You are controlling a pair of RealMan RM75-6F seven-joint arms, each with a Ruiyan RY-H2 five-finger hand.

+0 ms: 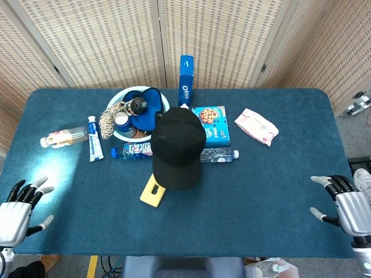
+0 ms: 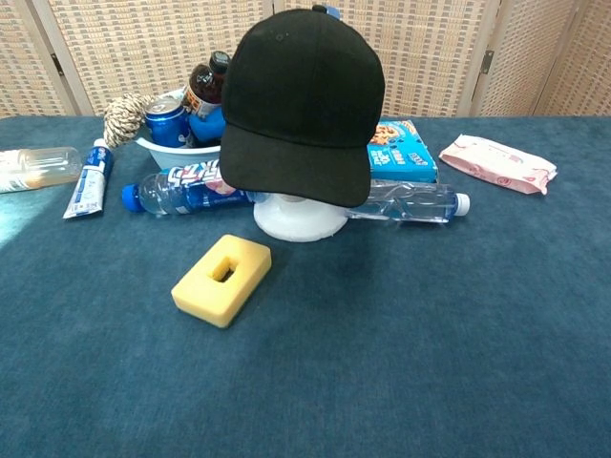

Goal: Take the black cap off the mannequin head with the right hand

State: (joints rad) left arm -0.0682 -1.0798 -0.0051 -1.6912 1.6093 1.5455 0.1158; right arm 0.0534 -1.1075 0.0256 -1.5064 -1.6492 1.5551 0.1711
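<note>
The black cap [image 2: 302, 100] is seen seated on the mannequin head [image 2: 299, 217], whose white base alone shows beneath the brim, near the middle of the blue table [image 1: 261, 185]. Just in front of the mannequin head and a little to its left a yellow sponge [image 2: 221, 279] is laid flat. Behind the head a white bowl [image 1: 117, 105] is placed (a can, a dark bottle and a rope bundle are held in it), and a blue cookie box [image 1: 210, 124] lies just to the head's right. A clear bottle [image 2: 410, 201] is laid on its side touching the base. The right hand [image 1: 346, 204] is held well away from the mannequin head at the table's right edge, fingers spread and empty. The left hand [image 1: 16, 207] is kept at the left edge, fingers likewise apart, nothing gripped.
</note>
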